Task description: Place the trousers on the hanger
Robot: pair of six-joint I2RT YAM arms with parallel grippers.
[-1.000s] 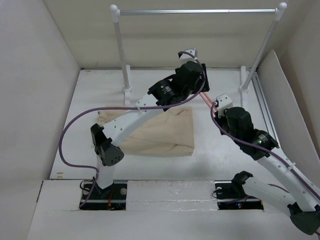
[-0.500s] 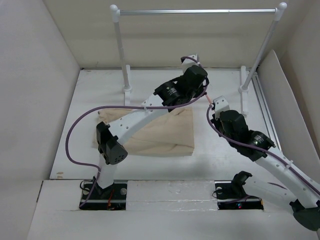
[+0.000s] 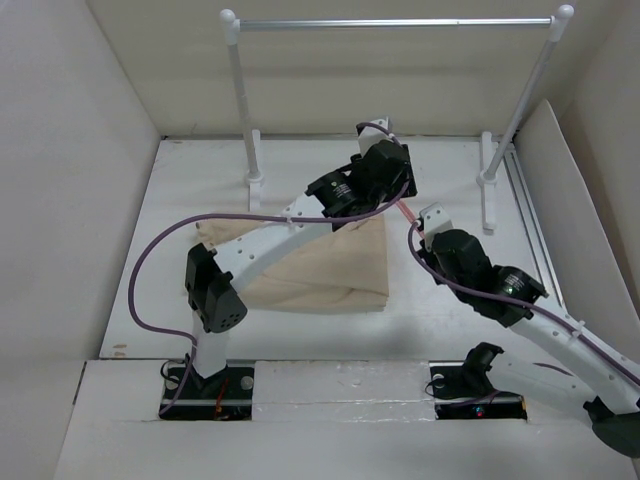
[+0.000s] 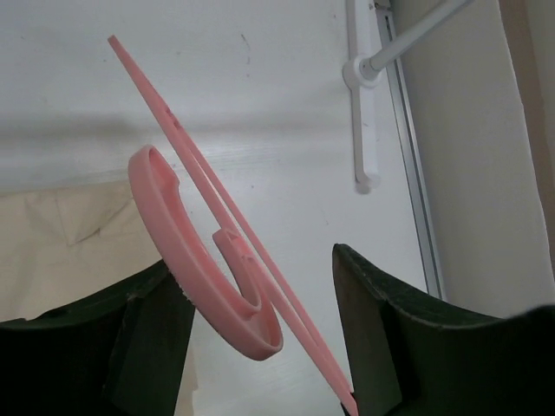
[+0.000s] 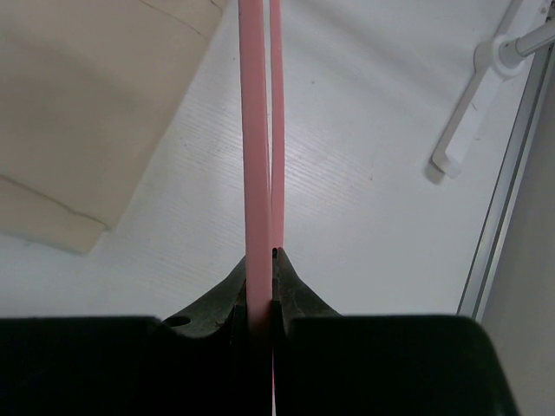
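Observation:
The trousers (image 3: 325, 265) lie folded flat, beige, on the white table, partly under the left arm. They also show in the left wrist view (image 4: 61, 238) and the right wrist view (image 5: 87, 113). The hanger (image 3: 404, 211) is thin and salmon-pink and is held in the air right of the trousers. My right gripper (image 5: 262, 260) is shut on one of its thin bars (image 5: 256, 130); it also shows in the top view (image 3: 426, 222). My left gripper (image 4: 260, 347) is open, with the hanger's curved hook (image 4: 186, 260) between its jaws, a bar touching the right finger (image 4: 377, 334). From above its fingers (image 3: 388, 190) are mostly hidden.
A clothes rail with white posts and a silver bar (image 3: 400, 22) stands at the back; its right foot shows in both wrist views (image 4: 360, 130) (image 5: 468, 130). White walls enclose the table, and a slanted panel (image 3: 560, 200) stands at the right.
My right gripper has carried the hanger a little left and toward the near side. My left wrist has come down slightly, so its open jaws stand around the hook.

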